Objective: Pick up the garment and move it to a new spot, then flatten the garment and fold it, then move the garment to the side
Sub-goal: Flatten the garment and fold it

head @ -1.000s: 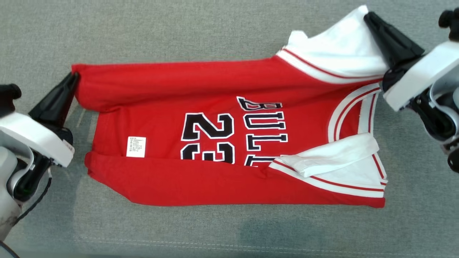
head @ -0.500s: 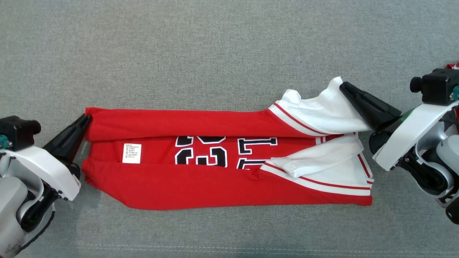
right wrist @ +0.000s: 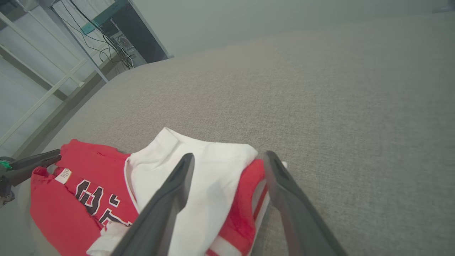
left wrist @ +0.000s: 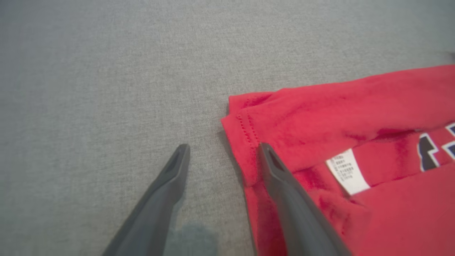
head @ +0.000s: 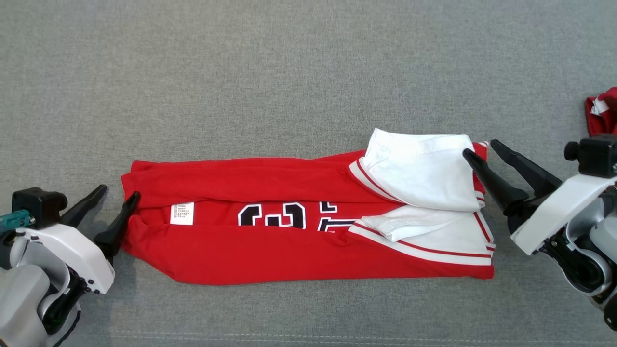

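Grey fabric surface (head: 289,72), folded red jersey (head: 289,255) on it (red cloth (head: 600,118) at edge)

A folded red basketball jersey (head: 270,250) with white sleeves lies on grey woven fabric (head: 289,72). At its 9 o'clock end the left gripper (head: 120,191) stands spread. At 3 o'clock the right gripper (head: 479,147), also spread, meets a sleeve's edge.

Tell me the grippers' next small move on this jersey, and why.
Probably back both grippers off. The left gripper and right gripper stand open at the ends of the jersey, whose long sides lie folded inward; clearing them would allow a regrasp for the crosswise fold.
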You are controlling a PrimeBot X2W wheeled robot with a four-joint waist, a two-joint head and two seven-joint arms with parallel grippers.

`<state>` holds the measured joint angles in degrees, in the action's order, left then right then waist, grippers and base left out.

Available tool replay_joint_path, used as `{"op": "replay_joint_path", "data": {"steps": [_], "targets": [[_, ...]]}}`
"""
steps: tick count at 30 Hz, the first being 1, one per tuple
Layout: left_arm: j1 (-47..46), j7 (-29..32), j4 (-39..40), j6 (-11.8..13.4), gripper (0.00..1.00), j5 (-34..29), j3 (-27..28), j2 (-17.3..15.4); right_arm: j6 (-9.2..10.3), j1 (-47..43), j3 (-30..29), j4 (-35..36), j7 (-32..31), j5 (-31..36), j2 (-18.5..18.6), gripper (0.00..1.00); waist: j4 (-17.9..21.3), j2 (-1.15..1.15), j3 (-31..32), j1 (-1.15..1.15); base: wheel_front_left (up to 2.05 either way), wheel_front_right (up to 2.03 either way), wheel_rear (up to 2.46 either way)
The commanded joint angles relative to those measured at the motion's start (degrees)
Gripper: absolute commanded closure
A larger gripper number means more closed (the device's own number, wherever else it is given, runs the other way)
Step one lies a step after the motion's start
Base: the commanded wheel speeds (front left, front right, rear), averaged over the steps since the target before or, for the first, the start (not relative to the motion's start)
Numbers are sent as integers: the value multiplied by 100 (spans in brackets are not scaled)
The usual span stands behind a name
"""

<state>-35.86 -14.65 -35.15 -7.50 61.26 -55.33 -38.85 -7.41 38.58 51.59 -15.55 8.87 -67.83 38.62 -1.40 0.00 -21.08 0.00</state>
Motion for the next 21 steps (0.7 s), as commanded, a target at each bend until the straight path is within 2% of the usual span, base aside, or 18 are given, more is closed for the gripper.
{"op": "replay_joint_path", "data": {"steps": [1,9,21], "targets": [[8,-35,5,1,0,-55,268,-263,-8,-253,-54,72,104,-45,176,0,-11,0,54,0,0,0,0],[563,-35,56,86,0,-653,1257,201,-8,-726,-318,-344,425,-96,29,0,-77,0,509,0,0,0,0],[1712,-35,914,666,0,-1666,2842,765,-8,-1263,-852,-707,602,322,-457,0,-61,0,989,0,0,0,0]]}}
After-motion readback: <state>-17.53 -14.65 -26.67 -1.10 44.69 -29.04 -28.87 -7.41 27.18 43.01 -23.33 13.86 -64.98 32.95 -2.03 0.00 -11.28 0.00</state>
